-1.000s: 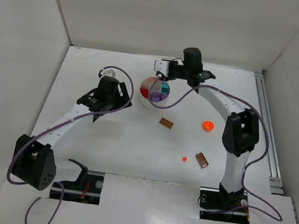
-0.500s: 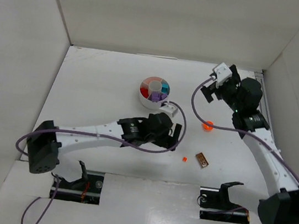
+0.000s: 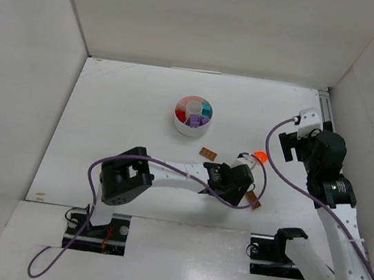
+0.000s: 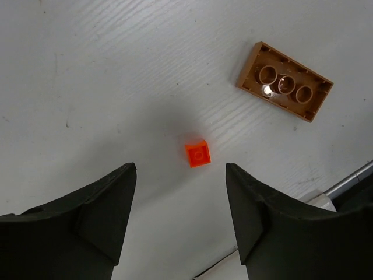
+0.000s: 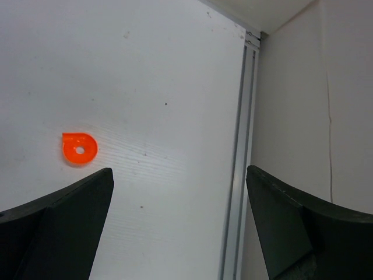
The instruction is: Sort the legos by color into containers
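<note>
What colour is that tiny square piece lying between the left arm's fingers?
Bright orange. The tiny square piece shows best in the left wrist view, lying on the table.

- The bench is white, streaked with faint grey grain and dotted with a few dark specks.
- The small square lego is bright orange.
- The brick near it is tan brown, and the second brown brick is the same shade.
- The rounded lego is vivid orange with a pale hole.
- The dish is white; its compartments show red pieces, purple pieces and teal pieces.
- The left hand and the right hand are matte black.
- The left arm and the right arm are white with black joints; the cable is purple.
- The rail is silvery grey.
</note>
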`<action>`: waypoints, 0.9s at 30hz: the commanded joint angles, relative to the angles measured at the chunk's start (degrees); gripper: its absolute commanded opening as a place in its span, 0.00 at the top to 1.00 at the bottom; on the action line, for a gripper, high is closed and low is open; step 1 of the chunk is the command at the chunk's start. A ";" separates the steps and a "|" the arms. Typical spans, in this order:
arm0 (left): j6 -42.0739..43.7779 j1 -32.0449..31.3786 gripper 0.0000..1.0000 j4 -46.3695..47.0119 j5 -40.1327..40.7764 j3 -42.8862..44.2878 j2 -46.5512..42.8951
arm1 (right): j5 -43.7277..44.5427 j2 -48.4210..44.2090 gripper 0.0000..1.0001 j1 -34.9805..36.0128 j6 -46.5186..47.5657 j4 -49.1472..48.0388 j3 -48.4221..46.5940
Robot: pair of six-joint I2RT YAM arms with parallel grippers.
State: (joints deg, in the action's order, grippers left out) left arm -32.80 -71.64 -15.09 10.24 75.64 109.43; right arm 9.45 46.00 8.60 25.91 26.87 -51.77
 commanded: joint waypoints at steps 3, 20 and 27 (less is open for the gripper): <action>1.16 -0.35 0.47 -1.34 -0.48 5.13 2.18 | 3.12 -1.09 0.00 -1.75 1.16 2.74 -0.18; -3.50 -2.01 0.75 -8.46 1.35 10.14 8.69 | 5.22 -0.03 0.00 -2.27 1.16 2.22 1.67; -4.73 -2.02 0.89 -10.57 2.68 12.07 9.84 | 5.75 -0.03 0.00 -2.27 1.16 1.69 2.20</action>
State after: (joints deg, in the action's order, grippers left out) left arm -36.07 -73.43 -22.55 11.70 85.67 118.56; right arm 13.85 46.54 6.72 27.16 30.02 -49.74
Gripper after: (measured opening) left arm 0.171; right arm 0.995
